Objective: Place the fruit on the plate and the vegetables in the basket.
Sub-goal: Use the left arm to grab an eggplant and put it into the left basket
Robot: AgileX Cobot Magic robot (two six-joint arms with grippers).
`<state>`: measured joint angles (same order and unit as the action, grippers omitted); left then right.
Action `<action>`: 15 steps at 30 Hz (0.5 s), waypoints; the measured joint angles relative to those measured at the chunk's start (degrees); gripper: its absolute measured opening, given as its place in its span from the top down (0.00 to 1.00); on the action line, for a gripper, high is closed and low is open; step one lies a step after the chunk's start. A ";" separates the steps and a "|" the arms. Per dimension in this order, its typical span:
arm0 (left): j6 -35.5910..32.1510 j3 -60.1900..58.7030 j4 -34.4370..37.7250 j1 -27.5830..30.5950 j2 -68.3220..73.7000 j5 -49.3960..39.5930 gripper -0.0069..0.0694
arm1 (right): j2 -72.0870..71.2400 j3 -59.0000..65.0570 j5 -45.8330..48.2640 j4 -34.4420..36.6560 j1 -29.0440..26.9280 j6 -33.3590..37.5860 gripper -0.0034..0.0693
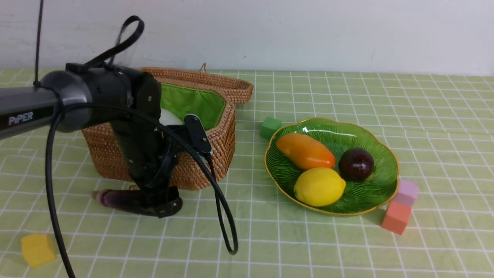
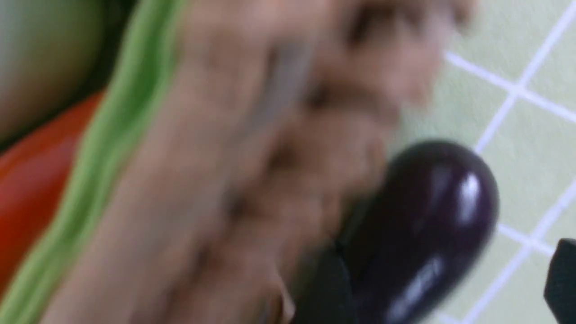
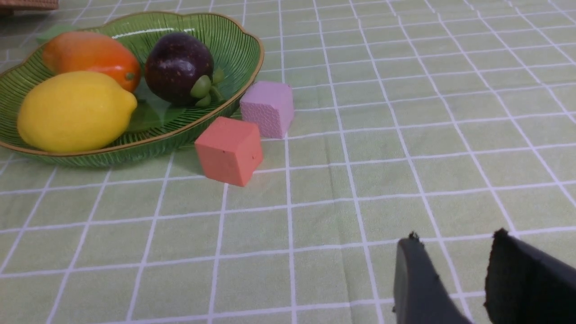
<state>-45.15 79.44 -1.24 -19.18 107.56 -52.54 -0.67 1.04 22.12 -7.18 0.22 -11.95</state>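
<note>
I have the left gripper low at lower left, jaws wide astride the eggplant, which lies lengthwise across the bench before the basket; right jaws narrow, empty, far off.

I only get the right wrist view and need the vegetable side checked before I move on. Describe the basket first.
Observer: The wicker basket stands left of the plate with its lid open. A white radish shows inside.
Operator: Now report the eggplant.
Observer: The eggplant lies on the tablecloth in front of the basket, not in it.
Operator: Give me the left hand.
Observer: The left hand is low at the eggplant. Its jaws are open on either side of it, and the left wrist view shows a gap at one finger.
</note>
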 joint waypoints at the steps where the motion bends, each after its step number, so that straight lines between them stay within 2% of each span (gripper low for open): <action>1: 0.12 -0.04 -0.16 0.00 -1.90 -0.82 0.12 | 0.00 0.00 0.00 0.00 0.00 0.00 0.62; 7: 0.84 -0.98 1.56 0.58 -11.77 -5.37 0.11 | 0.00 0.00 0.00 0.00 0.00 0.00 0.62; 10: -3.30 -5.04 4.43 2.76 -14.70 -4.03 0.11 | 0.00 0.00 0.00 0.00 0.00 0.00 0.62; 13: -9.75 -10.93 5.04 5.60 -14.83 1.42 0.12 | 0.00 0.00 0.00 0.00 0.00 0.00 0.62; 15: -11.36 -12.83 5.04 6.27 -14.55 4.14 0.12 | 0.00 0.00 0.00 0.00 0.00 0.00 0.62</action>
<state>-56.50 66.61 3.80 -12.91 93.00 -48.40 -0.67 1.04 22.12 -7.18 0.22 -11.95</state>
